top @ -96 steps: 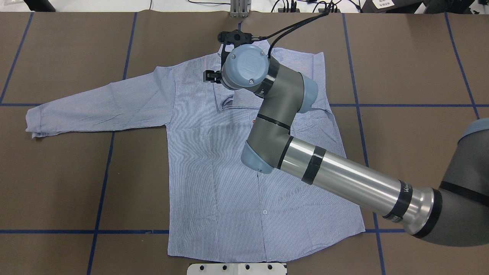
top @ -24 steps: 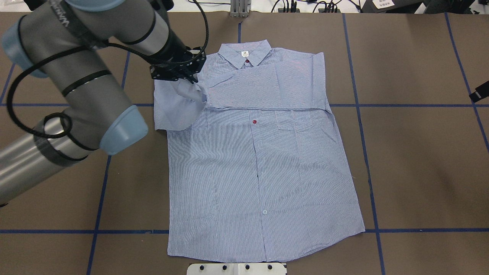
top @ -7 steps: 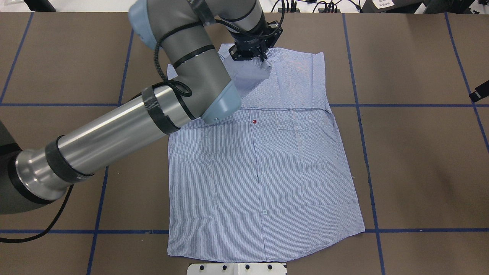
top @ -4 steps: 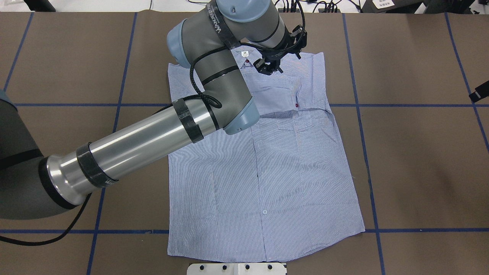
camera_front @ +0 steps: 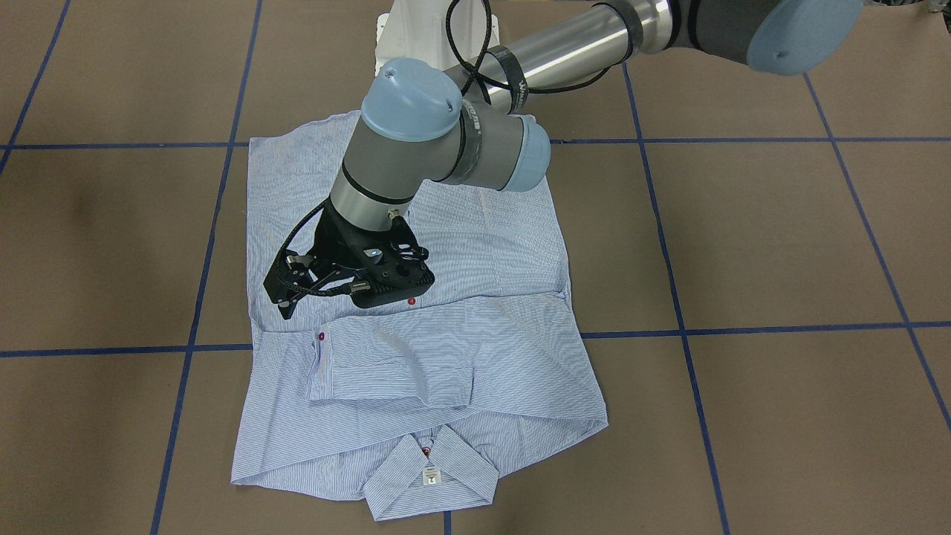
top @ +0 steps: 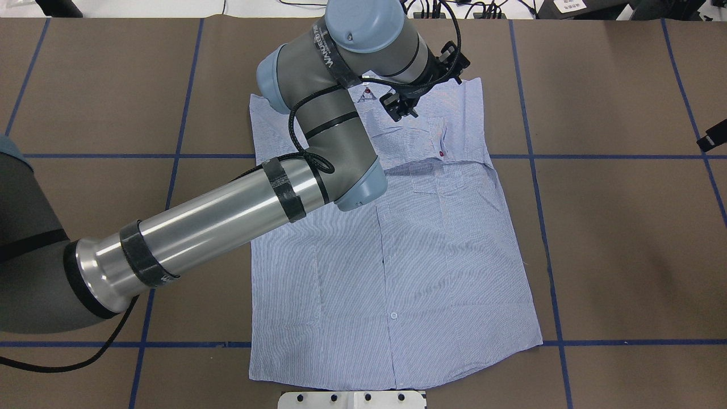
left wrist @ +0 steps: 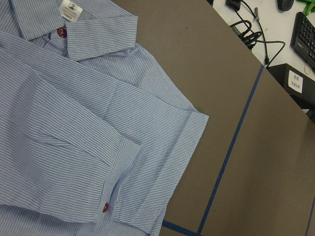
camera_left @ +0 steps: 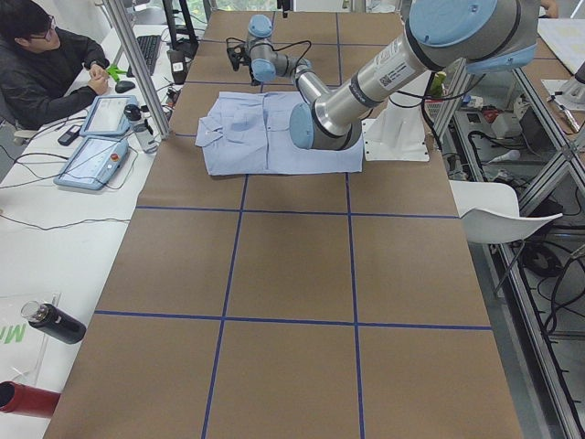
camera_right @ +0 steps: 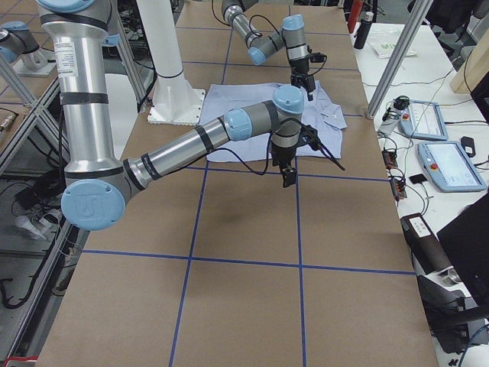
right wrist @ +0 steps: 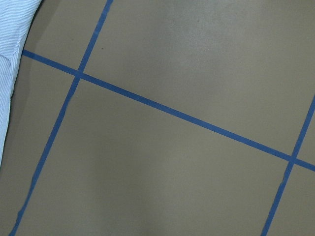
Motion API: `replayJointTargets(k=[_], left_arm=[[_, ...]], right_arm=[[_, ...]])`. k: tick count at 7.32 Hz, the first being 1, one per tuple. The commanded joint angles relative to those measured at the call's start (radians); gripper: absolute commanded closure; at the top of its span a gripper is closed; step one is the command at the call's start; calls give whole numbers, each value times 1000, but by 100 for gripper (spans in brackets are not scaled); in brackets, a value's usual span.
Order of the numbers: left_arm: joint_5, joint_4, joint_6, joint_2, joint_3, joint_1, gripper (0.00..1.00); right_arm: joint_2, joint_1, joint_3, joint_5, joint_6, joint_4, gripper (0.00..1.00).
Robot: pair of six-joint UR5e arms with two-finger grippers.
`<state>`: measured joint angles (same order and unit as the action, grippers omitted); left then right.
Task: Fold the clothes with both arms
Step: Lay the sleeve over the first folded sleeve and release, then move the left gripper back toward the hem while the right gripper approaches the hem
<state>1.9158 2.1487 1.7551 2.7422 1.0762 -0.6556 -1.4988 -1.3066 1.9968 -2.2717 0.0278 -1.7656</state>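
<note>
The light blue striped shirt (top: pixel 397 255) lies flat, front up, with both sleeves folded across the chest (camera_front: pixel 446 349). Its collar with the white label (camera_front: pixel 429 464) points away from the robot. A cuff with a red button (top: pixel 442 152) lies on top and also shows in the left wrist view (left wrist: pixel 106 207). My left gripper (top: pixel 402 111) hovers well above the folded sleeves, open and empty (camera_front: pixel 282 301). Only a black tip of my right gripper (top: pixel 707 142) shows at the table's right edge, far from the shirt (camera_right: pixel 289 176). It is open and empty.
The white pedestal base (top: pixel 352 399) stands at the table's near edge below the shirt's hem. Blue tape lines (top: pixel 568 156) grid the brown table. An operator (camera_left: pixel 41 64) sits with tablets (camera_left: pixel 96 151) at the table's far side.
My left gripper carried the left sleeve over the chest, let it go and rose slightly to the right. The right arm had withdrawn to the right edge before that.
</note>
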Motion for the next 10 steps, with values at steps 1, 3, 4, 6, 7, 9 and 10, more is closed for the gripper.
replayJointTargets(k=[1, 3, 4, 6, 7, 9, 10], left_arm=[[54, -208, -180, -109, 209, -1, 0], [57, -280, -271, -354, 528, -1, 0], [57, -306, -311, -451, 651, -1, 0], [54, -368, -388, -614, 862, 5, 0], [46, -363, -397, -718, 949, 17, 0], [8, -357, -396, -833, 1036, 88, 0], [-77, -340, -387, -904, 1070, 158, 0]], right_arm=[[12, 4, 10, 0, 82, 2, 0], [6, 89, 5, -5, 328, 188, 0], [2, 174, 11, 1, 541, 325, 0], [-88, 338, 67, 62, 839, 544, 0], [-134, 430, 145, 130, 938, 552, 0], [-199, 679, 233, 370, 1146, 552, 0], [-214, 816, 244, 505, 1255, 552, 0]])
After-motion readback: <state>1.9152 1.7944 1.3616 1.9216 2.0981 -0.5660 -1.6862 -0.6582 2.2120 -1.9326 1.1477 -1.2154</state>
